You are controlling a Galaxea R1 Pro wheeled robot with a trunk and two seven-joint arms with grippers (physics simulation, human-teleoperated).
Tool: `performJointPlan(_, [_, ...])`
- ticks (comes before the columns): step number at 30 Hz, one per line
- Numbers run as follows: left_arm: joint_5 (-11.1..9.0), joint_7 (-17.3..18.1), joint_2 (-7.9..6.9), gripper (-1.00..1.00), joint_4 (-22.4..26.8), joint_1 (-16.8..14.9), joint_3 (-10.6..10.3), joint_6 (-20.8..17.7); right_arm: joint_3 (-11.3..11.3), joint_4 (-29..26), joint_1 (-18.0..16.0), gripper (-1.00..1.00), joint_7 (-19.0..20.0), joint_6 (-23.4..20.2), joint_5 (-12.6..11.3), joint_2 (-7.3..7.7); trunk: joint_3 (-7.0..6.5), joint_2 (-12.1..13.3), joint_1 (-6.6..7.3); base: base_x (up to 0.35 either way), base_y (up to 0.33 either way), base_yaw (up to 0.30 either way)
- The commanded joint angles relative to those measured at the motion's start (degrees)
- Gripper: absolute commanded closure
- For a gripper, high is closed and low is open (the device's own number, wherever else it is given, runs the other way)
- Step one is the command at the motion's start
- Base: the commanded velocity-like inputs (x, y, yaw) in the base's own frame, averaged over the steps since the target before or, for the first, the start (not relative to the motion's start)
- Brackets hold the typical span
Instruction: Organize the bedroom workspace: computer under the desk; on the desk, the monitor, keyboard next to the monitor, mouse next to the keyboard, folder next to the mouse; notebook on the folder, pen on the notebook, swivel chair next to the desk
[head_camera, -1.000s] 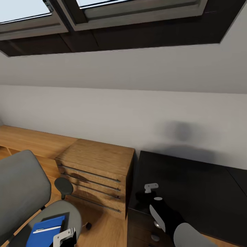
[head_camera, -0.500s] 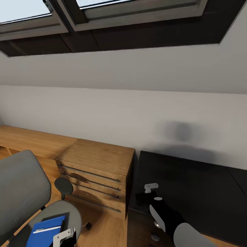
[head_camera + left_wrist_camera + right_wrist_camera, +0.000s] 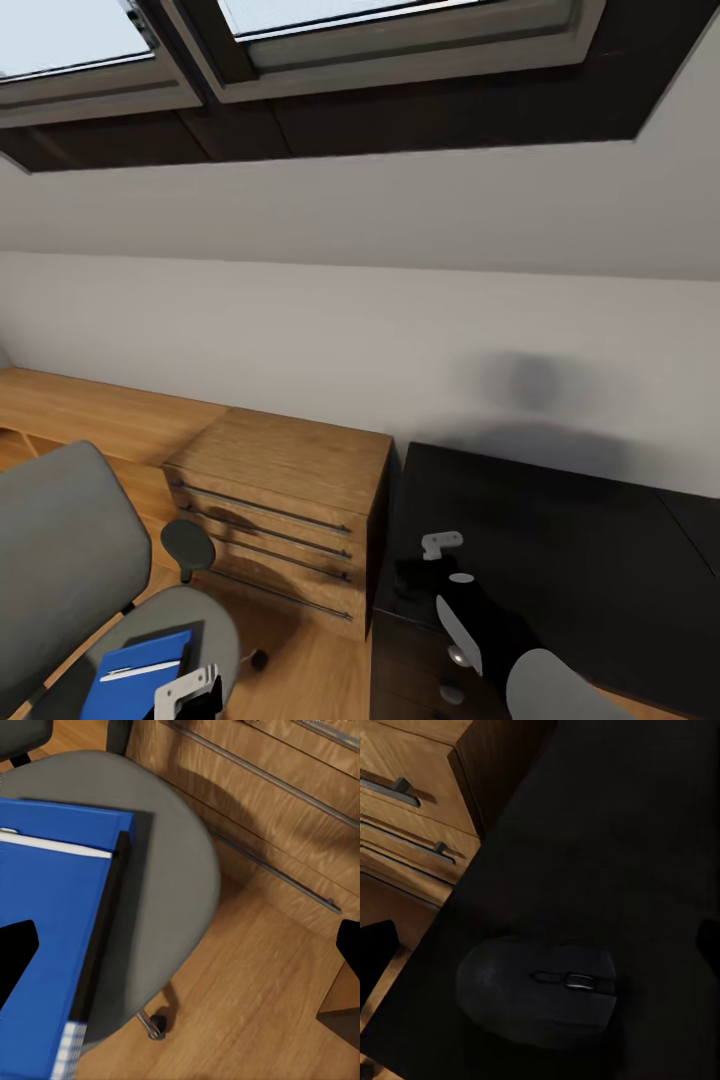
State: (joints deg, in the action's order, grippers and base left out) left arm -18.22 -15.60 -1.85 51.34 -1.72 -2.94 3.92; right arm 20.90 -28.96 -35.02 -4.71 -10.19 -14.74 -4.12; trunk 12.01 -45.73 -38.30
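Head view tilted slightly up; nothing else moved. Right hand (image 3: 425, 562) wide over small black mouse (image 3: 540, 990) on black surface (image 3: 560, 540); left hand (image 3: 190, 690) wide above blue folder (image 3: 135, 672).

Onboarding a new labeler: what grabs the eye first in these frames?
The bright blue folder lying on the grey swivel chair seat, with the left gripper beside it. Then the black mouse on the black desk near its corner, by the wooden drawer chest.
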Motion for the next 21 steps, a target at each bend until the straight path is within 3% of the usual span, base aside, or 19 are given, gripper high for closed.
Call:
performJointPlan(1, [-0.59, -0.40, -0.13, -1.00, 0.00, -0.04, -0.31, 0.30, 0.28, -1.74, -0.05, -1.00, -1.28, -0.35, -0.64, 0.07, -0.10, 0.35, 0.22, 0.000, 0.000, 0.000])
performJointPlan(5, [-0.64, -0.40, -0.16, -1.00, -0.01, -0.04, -0.31, 0.30, 0.15, -6.13, 0.00, -1.00, -5.03, -1.09, -0.95, 0.09, -0.82, 1.96, 1.09, 0.000, 0.000, 0.000])
performJointPlan(11, [-0.67, -0.40, -0.22, -1.00, -0.01, -0.04, -0.30, 0.34, 0.15, -13.18, 0.21, -1.00, -13.65, -4.65, -1.83, 0.04, -0.82, 1.96, 1.09, 0.000, 0.000, 0.000])
performJointPlan(12, [-0.63, -0.38, -0.27, -1.00, -0.01, -0.04, -0.30, 0.30, 0.19, -17.22, 0.71, -1.00, -17.34, -6.09, -2.58, 0.02, -0.82, 1.96, 1.09, 0.000, 0.000, 0.000])
performJointPlan(14, [-0.66, -0.33, -0.31, -1.00, -0.06, -0.04, -0.36, 0.30, 0.36, -23.03, 3.52, -1.00, -20.52, -7.51, -3.29, 0.02, -0.82, 1.96, 1.09, 0.000, 0.000, 0.000])
performJointPlan(21, [-0.68, -0.31, -0.34, -1.00, -0.16, -0.04, -0.37, 0.34, 0.53, -25.04, 4.99, -1.00, -21.50, -7.85, -3.51, 0.00, -0.82, 1.96, 1.09, 0.000, 0.000, 0.000])
